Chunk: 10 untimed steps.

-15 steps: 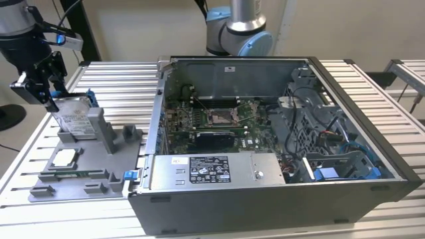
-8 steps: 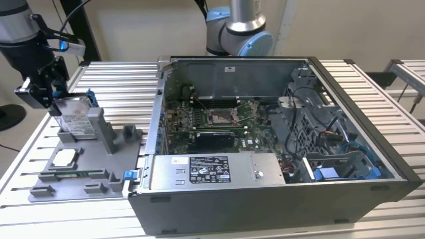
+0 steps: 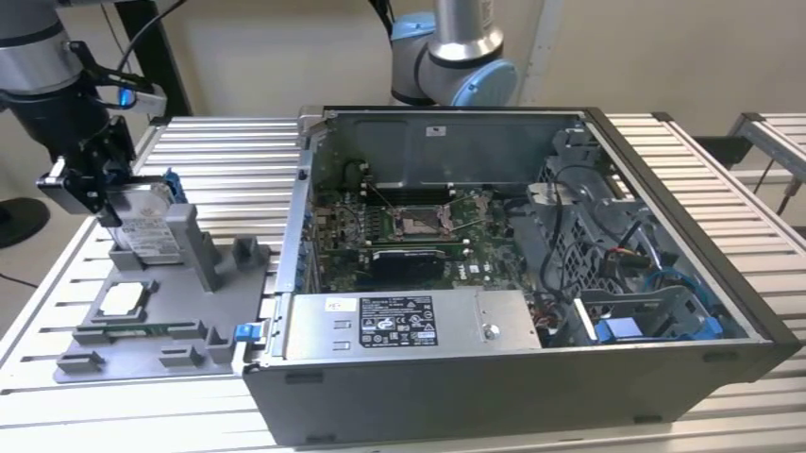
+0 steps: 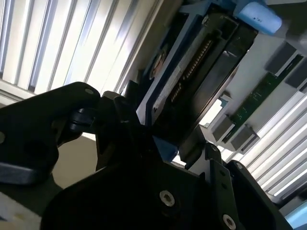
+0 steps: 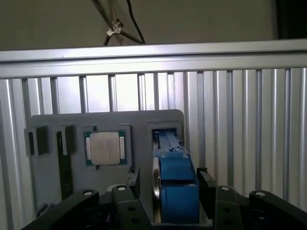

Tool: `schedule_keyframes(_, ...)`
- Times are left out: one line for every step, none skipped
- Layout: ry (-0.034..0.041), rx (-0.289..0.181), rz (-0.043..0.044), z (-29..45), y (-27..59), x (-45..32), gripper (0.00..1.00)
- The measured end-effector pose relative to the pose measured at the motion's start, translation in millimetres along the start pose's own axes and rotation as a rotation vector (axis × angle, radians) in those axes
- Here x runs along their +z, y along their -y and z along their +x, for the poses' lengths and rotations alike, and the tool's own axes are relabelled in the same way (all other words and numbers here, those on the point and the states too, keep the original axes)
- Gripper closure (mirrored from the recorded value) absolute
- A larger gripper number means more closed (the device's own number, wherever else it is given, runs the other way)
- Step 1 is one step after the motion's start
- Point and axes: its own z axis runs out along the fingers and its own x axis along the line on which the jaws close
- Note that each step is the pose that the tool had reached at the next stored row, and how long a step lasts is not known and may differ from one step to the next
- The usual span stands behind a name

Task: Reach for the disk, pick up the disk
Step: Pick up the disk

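Gripper straddles the disk, which stands upright in the grey holder. In the exterior view that's 9 o'clock of the PC case. It's not clamped.

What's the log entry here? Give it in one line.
phase: reach | end effector: open, fingers either side of disk | disk: upright in grey holder

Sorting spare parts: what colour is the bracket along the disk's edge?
Blue. The disk wears a bracket best seen in the first wrist view.
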Motion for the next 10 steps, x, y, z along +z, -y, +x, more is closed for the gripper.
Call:
schedule_keyframes(-0.0001, 0.0, -0.0001, -0.1, 0.0, 1.8, 0.0)
schedule_keyframes(-0.0001, 0.0, -0.0001, -0.1, 0.0, 3.5, 0.0)
schedule_keyframes(0.0, -0.001, 0.0, -0.2, 0.0, 5.5, 0.0)
schedule_keyframes(0.0, -0.001, 0.0, -0.3, 0.0, 7.2, 0.0)
schedule_keyframes(0.0, -0.001, 0.0001, -0.4, 0.0, 8.8, 0.0)
schedule_keyframes(-0.0001, -0.001, -0.0001, -0.4, 0.0, 9.6, 0.0)
schedule_keyframes(-0.0001, -0.001, -0.0002, -0.4, 0.0, 9.6, 0.0)
schedule_keyframes(-0.0004, -0.001, -0.0002, -0.4, 0.0, 9.6, 0.0)
schedule_keyframes(-0.0007, -0.001, -0.0002, -0.4, 0.0, 9.5, 0.0)
schedule_keyframes(-0.0009, -0.001, -0.0002, -0.4, 0.0, 9.6, 0.0)
